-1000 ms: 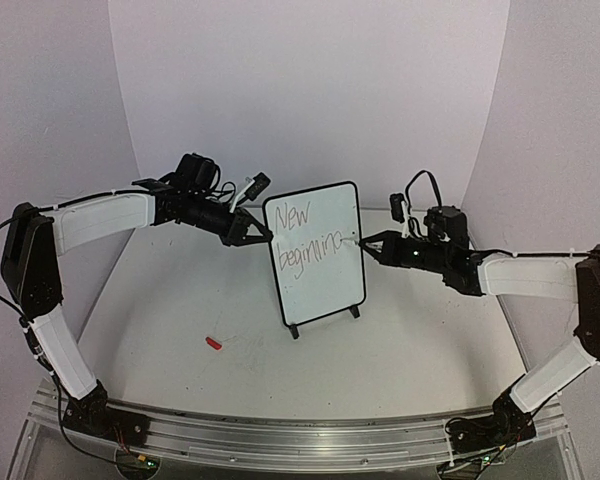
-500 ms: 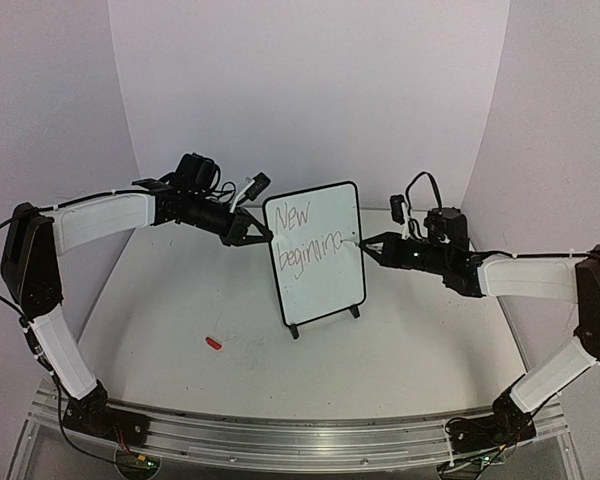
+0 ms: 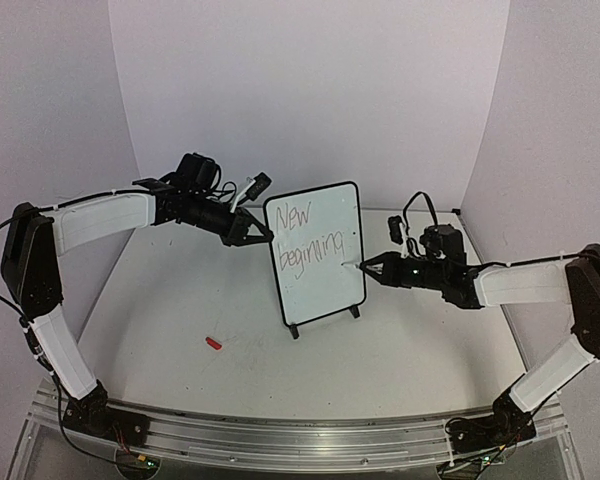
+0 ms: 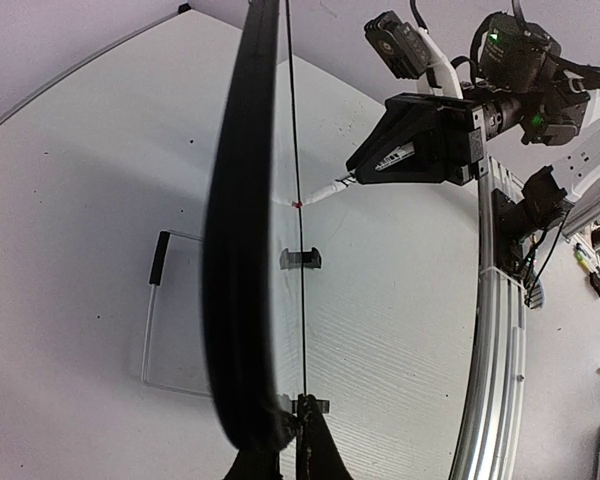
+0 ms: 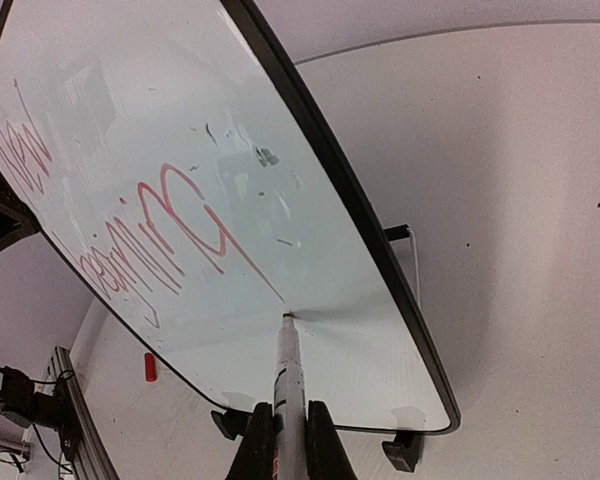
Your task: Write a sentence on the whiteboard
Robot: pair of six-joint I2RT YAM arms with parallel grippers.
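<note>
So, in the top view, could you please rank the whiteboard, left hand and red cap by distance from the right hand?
1. whiteboard, at the right hand's marker tip
2. left hand, at the board's far edge
3. red cap, lying front left

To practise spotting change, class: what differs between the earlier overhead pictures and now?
The right hand, holding the marker, moved down the whiteboard, adding a "g" to the sentence. The left hand kept gripping the board's edge; the small red item stayed put.
</note>
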